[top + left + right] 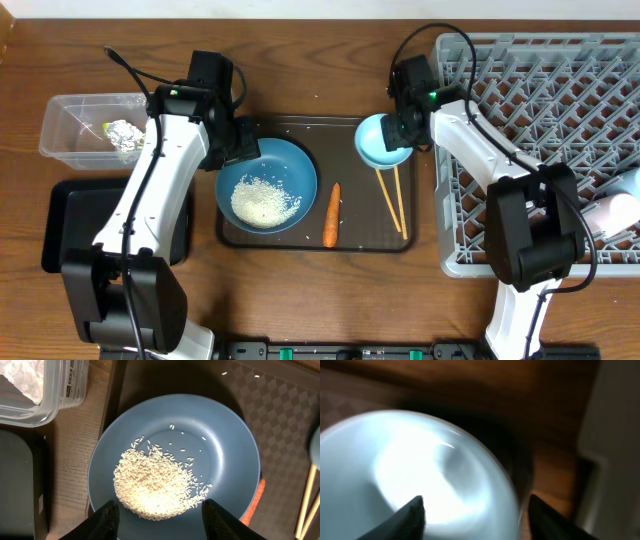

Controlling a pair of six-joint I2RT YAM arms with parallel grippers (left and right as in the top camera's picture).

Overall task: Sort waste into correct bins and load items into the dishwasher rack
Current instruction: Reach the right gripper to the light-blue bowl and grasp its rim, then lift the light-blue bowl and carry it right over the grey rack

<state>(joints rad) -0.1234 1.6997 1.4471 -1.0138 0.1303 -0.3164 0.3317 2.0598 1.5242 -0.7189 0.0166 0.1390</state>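
Over on the brown tray, my left tool hangs right above the dark bowl, fingers spread wide and holding nothing. On the wrist cam the two tips sit over the near edge of the rice, which is heaped in the bowl's lower left with a few stray grains further out. Can't tell if the tips touch the rice or the rim.

Right tool is at the small bowl, the light-blue one at the tray's back right corner, just beside the rack. That wrist view is blurry, but the jaws are wide apart and straddle the rim, one finger over the inside and the other outside. No clue if either touches it, so I'm not calling it a grip.

Other stuff: the carrot lies on the tray just right of the dark bowl. The chopsticks lie further right, top ends by the small bowl. The tub sits at the back left of the counter with the foil ball, a bit of wrapper and white paper inside. The black bin is in front of it, partly under my left arm. At the rack's right side there's another light-blue bowl and a pale cup.
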